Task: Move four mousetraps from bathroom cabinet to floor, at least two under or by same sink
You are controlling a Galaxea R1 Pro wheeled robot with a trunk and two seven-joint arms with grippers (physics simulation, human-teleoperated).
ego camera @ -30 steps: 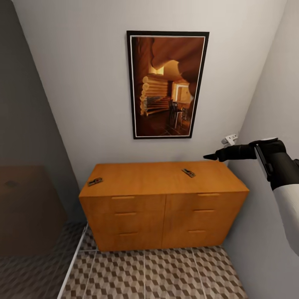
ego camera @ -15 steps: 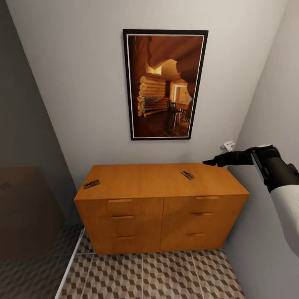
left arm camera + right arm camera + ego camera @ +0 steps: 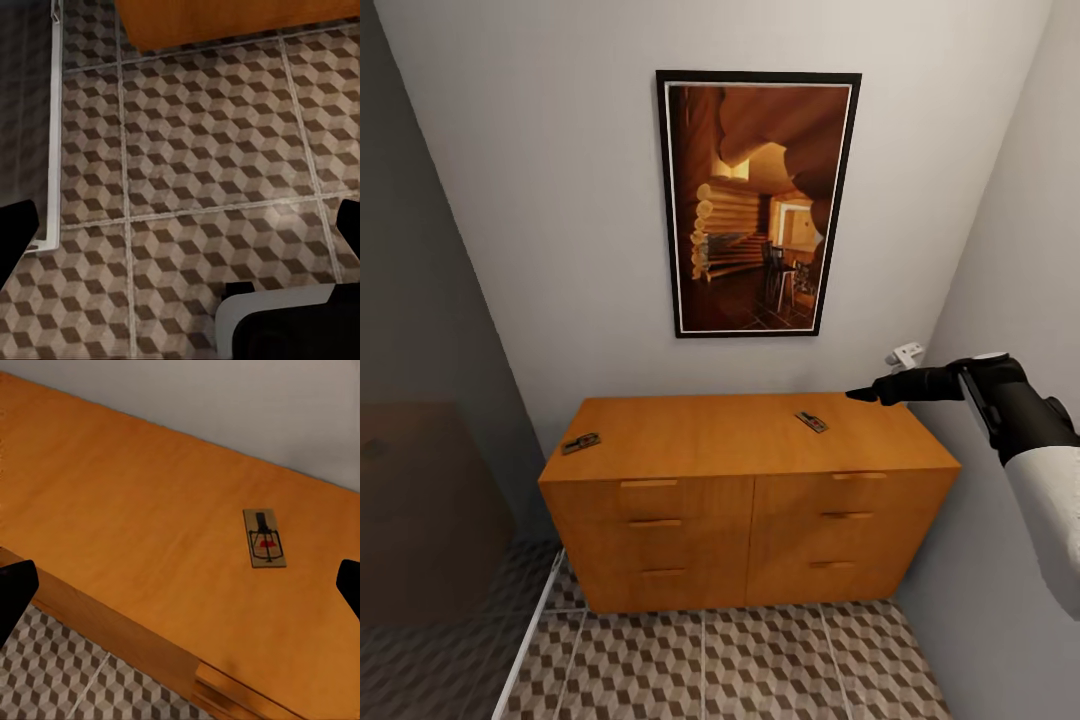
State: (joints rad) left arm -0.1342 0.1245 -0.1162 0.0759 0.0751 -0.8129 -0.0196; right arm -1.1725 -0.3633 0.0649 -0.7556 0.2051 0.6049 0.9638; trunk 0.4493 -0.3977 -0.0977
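Observation:
The orange-brown cabinet (image 3: 740,440) stands against the far wall. Two mousetraps lie on its top, one near the left end (image 3: 581,442) and one towards the right (image 3: 811,421). The right one (image 3: 264,537) also lies flat on the wood (image 3: 135,510) in the right wrist view. My right gripper (image 3: 863,394) hovers just right of and above that trap, and its fingers (image 3: 15,592) stand wide open and empty. My left gripper (image 3: 182,226) hangs open over the cube-patterned bathroom floor (image 3: 195,172). The sink is out of view.
A framed picture (image 3: 758,203) hangs above the cabinet. The right wall carries a small white fixture (image 3: 905,353) close to my right arm. A dark box (image 3: 430,500) stands at the left, with a white floor strip (image 3: 530,640) beside it.
The head view shifted, bringing the cabinet slightly closer. My right gripper sank a little towards the cabinet top near the right mousetrap. Both traps stay put.

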